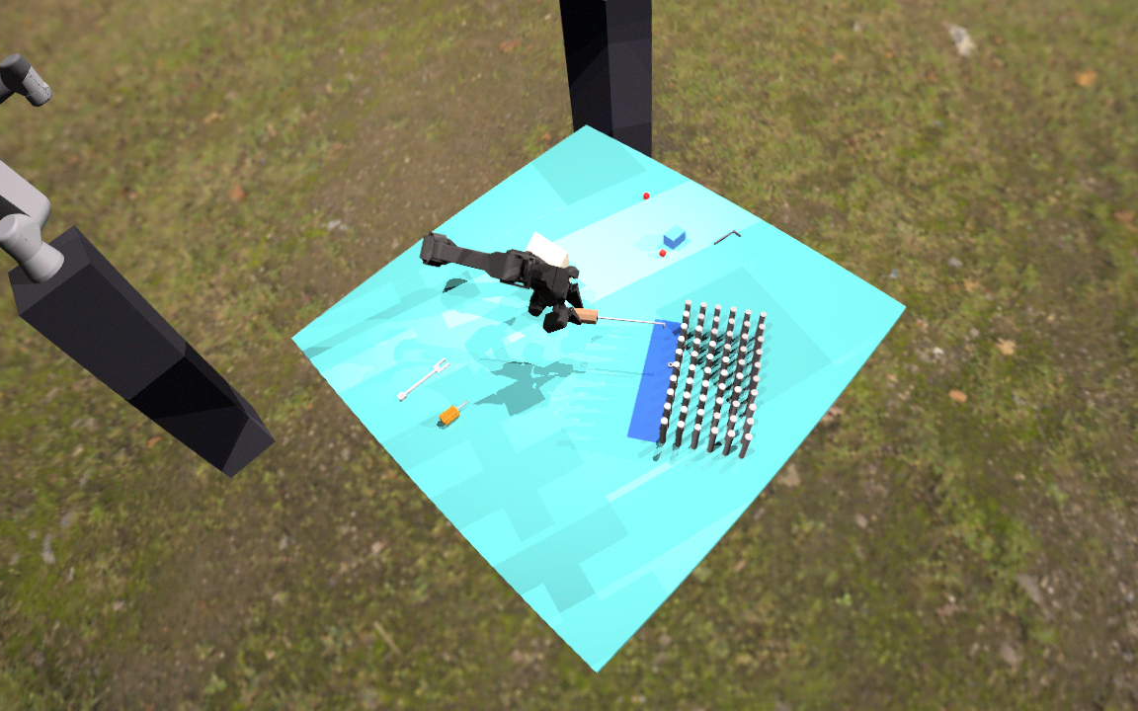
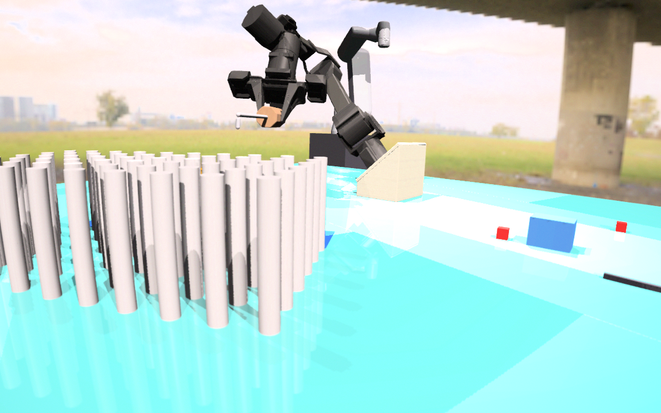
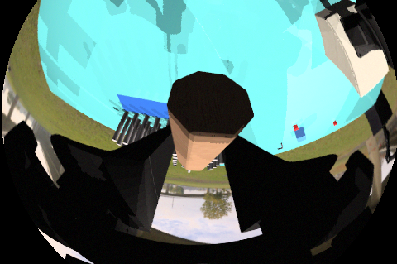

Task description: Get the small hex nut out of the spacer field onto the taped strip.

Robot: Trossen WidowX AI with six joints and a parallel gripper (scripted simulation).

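Observation:
My gripper (image 1: 574,313) (image 2: 270,116) (image 3: 198,131) is shut on the wooden handle (image 1: 586,315) (image 2: 269,117) (image 3: 197,148) of a hook tool. Its thin metal shaft (image 1: 630,319) (image 2: 252,116) points toward the spacers, and its bent tip (image 2: 237,123) hangs down, raised above the spacer tops. In the top view the tip overlaps the far end of the blue taped strip (image 1: 646,389) (image 3: 141,104). The standing spacers (image 1: 663,431) (image 2: 269,256) (image 3: 124,127) are upright in rows. The small nut (image 1: 671,363) appears at the strip's spacer-side edge, close by the front row; whether it touches a spacer is unclear.
A wrench (image 1: 421,381) and an orange screwdriver (image 1: 448,415) lie at the near left. A beige wedge block (image 1: 546,249) (image 2: 394,172) (image 3: 351,61) stands beside the arm. A blue box (image 1: 674,237) (image 2: 551,233), two red cubes (image 1: 645,195) (image 2: 502,233) and a black L-shaped key (image 2: 646,286) lie farther away.

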